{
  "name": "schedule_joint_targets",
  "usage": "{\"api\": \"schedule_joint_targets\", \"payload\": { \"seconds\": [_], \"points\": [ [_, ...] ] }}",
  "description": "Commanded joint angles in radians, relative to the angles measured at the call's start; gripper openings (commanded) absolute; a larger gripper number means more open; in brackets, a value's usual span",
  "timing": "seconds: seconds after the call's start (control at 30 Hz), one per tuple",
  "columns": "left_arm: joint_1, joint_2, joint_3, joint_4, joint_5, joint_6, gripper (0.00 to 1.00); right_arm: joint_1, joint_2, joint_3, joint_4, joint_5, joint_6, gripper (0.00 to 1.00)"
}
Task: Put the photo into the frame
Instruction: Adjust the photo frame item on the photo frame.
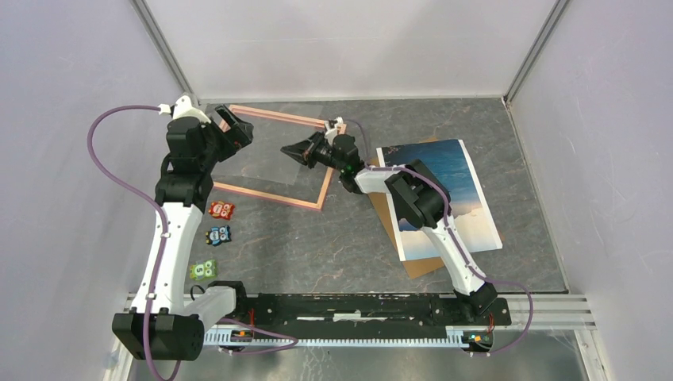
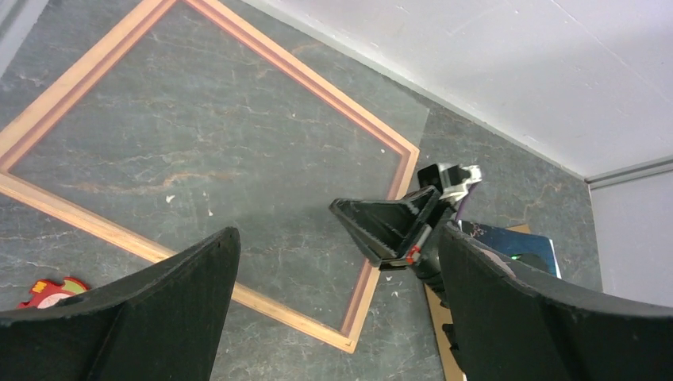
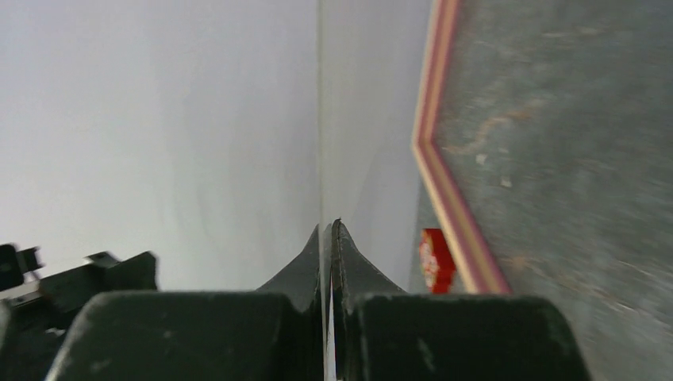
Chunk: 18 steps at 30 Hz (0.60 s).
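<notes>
The pink-orange frame [image 1: 262,195] lies flat at the back left of the table; it also shows in the left wrist view [image 2: 95,226] and the right wrist view [image 3: 448,198]. A clear sheet [image 1: 262,147] hangs tilted over it. My right gripper [image 1: 290,151] is shut on that sheet's right edge, edge-on between its fingers [image 3: 329,230]. My left gripper [image 1: 238,127] is open and empty above the frame's back left corner, its fingers apart [image 2: 337,234]. The photo [image 1: 468,198] lies face up at the right on the brown backing board [image 1: 421,266], partly under my right arm.
Three small cartoon pieces, red [image 1: 221,210], blue [image 1: 218,235] and green [image 1: 203,270], lie in a column in front of the frame's left end. White walls enclose the table on the left, back and right. The arm rail [image 1: 349,309] runs along the near edge.
</notes>
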State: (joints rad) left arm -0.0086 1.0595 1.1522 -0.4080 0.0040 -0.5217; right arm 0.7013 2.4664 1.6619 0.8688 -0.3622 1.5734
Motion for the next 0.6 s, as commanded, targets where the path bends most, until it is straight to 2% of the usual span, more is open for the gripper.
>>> {"api": "schedule_joint_targets", "payload": {
  "seconds": [0.0, 0.3, 0.57],
  "points": [
    [-0.002, 0.008, -0.006, 0.047, 0.023, -0.038, 1.00, 0.003, 0.003, -0.062, 0.046, 0.035, -0.032, 0.00],
    [-0.002, 0.028, -0.009, 0.046, 0.061, -0.047, 1.00, -0.003, -0.096, -0.274, 0.002, 0.128, -0.181, 0.00],
    [-0.002, 0.033, -0.008, 0.047, 0.071, -0.049, 1.00, -0.012, -0.109, -0.290, -0.029, 0.145, -0.238, 0.00]
  ]
}}
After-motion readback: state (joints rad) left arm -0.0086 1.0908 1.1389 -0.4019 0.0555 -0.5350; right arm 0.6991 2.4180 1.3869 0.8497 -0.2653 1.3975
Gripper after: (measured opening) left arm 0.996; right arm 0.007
